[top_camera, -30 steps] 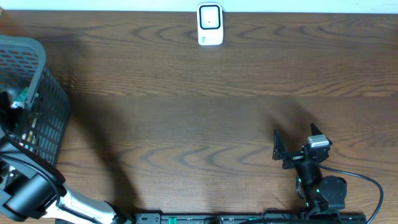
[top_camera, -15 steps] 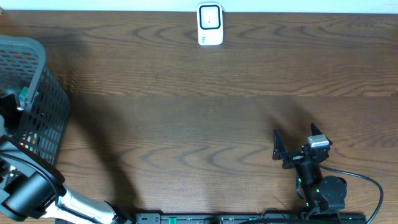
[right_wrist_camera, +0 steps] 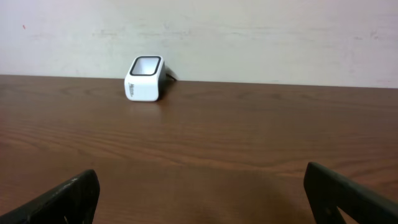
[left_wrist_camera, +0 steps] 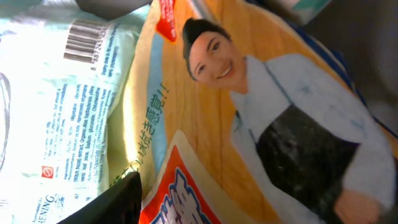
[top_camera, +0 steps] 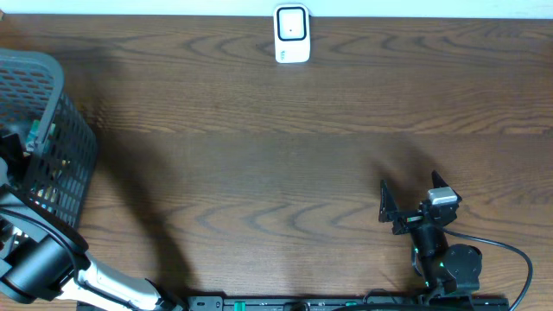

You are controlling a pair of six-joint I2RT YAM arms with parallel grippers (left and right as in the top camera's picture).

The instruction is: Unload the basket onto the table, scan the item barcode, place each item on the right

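1. The left gripper [top_camera: 15,149] hangs inside the black mesh basket [top_camera: 60,130]; I cannot tell how far its fingers are spread.
2. Beneath it, an orange wipes packet [left_wrist_camera: 249,124] overlaps a pale green packet [left_wrist_camera: 56,106], whose barcode [left_wrist_camera: 84,37] faces up.
3. The right gripper [top_camera: 411,199] has its fingers wide and empty, facing the white scanner [top_camera: 292,34].

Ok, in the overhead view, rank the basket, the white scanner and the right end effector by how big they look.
1. basket, largest even though the frame edge cuts it off
2. right end effector, fingers spread
3. white scanner, much smaller
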